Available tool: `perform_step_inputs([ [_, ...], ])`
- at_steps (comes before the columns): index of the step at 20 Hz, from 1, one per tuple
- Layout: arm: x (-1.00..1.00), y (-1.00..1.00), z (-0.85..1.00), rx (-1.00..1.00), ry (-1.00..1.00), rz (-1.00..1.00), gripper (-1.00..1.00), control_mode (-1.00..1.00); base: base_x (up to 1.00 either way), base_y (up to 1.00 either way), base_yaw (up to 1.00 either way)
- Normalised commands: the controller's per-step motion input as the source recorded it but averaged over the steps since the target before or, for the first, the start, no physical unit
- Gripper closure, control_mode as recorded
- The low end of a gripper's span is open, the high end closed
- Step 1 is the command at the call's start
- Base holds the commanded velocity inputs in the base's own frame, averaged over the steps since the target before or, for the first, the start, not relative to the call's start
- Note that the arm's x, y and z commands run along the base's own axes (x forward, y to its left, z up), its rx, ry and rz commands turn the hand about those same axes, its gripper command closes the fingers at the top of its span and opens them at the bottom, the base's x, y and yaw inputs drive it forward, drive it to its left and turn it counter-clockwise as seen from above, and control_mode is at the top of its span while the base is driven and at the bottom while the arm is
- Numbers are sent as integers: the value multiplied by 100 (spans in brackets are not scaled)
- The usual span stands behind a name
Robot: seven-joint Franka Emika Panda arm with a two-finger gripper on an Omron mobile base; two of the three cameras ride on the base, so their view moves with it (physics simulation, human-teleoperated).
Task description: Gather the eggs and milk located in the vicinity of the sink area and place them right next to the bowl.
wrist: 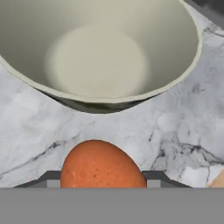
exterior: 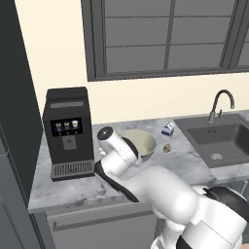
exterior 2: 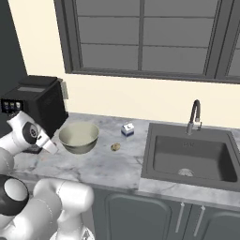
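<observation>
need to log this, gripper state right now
gripper: closed on the orange-brown egg, beside the bowl

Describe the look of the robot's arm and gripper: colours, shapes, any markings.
The arm is built of glossy white, rounded, bulbous segments joined by dark grey to black joint rings. Its upper link ends in a round white cap with a dark disc at the centre. No cables or lettering show. Of the gripper, two small dark grey finger tips show in the hand view, blocky, with a lighter grey pad.
</observation>
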Motion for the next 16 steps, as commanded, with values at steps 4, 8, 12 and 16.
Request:
perform_step_inputs([
  [4,24,0,-25,0,1,0,100,-100,0,0,0],
  [8,5,-2,-36,-2,0,0,100,-100,0,0,0],
  [12,2,-8,-35,-1,0,0,100,-100,0,0,0],
  [16,13,-12,-17,0,0,0,100,-100,0,0,0],
])
